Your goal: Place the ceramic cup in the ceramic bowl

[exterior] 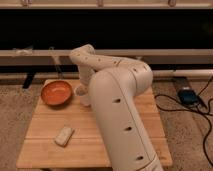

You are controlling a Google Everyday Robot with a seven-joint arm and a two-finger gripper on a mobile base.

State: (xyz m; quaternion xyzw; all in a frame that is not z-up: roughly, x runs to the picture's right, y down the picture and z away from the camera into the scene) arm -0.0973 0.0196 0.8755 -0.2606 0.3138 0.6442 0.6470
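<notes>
The orange-terracotta ceramic bowl (56, 93) stands on the back left part of the wooden table (45, 150). The small whitish ceramic cup (80, 90) is just right of the bowl's rim, partly hidden by my arm. My gripper (85, 97) is down at the cup, between the bowl and my big white forearm (120, 100). The arm hides most of the gripper, so I cannot tell whether it touches the cup or whether the cup rests on the table.
A small flat white block lies at the table's front left. My arm covers the table's right half. A low dark shelf runs behind the table. Cables and a dark box (186, 95) lie on the carpet to the right.
</notes>
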